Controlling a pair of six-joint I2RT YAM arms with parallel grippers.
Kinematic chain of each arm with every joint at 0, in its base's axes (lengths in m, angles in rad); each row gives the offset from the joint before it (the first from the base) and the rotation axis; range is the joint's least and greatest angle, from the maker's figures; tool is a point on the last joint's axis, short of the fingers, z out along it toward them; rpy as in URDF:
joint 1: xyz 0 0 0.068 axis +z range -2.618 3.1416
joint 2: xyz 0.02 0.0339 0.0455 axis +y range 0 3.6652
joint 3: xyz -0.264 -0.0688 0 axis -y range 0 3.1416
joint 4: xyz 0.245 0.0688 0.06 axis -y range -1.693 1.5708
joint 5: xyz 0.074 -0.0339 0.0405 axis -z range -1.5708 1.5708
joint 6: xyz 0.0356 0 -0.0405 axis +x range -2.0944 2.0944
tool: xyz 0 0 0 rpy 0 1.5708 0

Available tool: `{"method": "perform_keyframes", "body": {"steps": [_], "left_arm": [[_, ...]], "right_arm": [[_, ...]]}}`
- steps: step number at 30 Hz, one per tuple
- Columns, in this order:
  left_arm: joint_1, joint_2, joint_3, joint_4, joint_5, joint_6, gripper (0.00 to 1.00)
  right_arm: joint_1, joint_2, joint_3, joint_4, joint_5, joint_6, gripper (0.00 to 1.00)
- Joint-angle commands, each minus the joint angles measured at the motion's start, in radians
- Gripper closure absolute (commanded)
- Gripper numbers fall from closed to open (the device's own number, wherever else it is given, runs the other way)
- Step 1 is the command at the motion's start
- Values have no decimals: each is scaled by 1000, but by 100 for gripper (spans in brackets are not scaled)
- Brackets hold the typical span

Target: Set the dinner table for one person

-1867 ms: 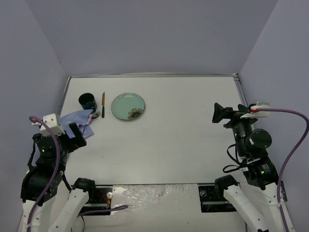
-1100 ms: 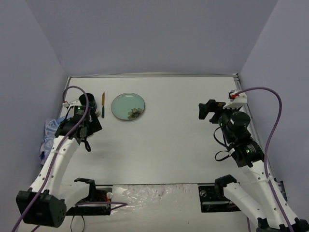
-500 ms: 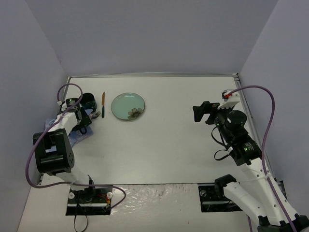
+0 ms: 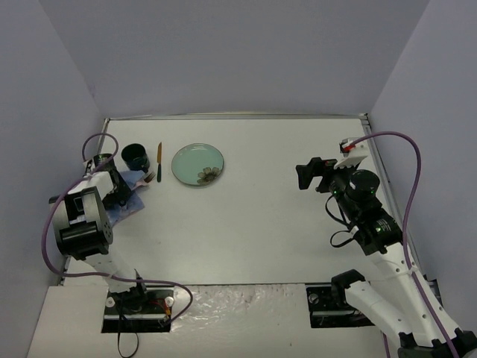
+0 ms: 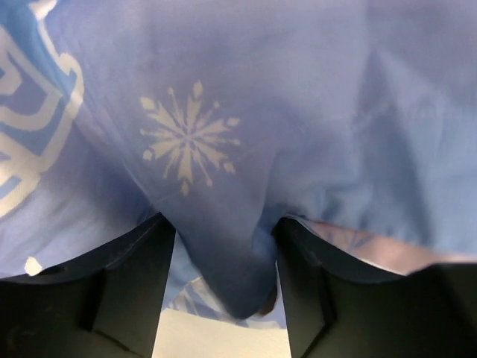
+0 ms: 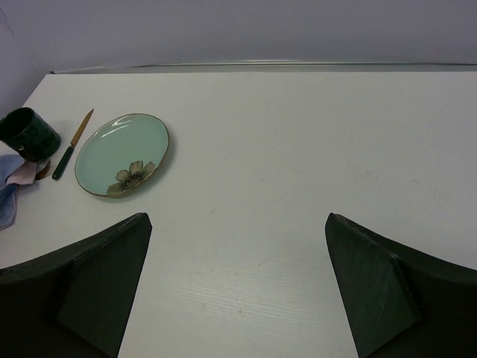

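Over at the left edge of the overhead view, the left claw (image 5: 220,276) is clamped on a fold of the blue snowflake placemat (image 5: 223,112) — cloth bunched between its fingers. The right claw (image 6: 237,224) gapes wide, right of centre. The white bench (image 4: 261,216) fills mid-frame — green plate (image 4: 197,164), knife (image 4: 159,162) and dark mug (image 4: 135,156) sit upper left.
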Motion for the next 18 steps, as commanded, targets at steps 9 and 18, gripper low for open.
{"method": "perform_keyframes", "body": {"steps": [9, 18], "left_arm": [[40, -221, -69, -120, 34, -23, 100], [13, -547, 106, -394, 86, -45, 100]], "right_arm": [[8, -17, 5, 90, -28, -8, 0], [21, -8, 26, 91, -36, 9, 0]]}}
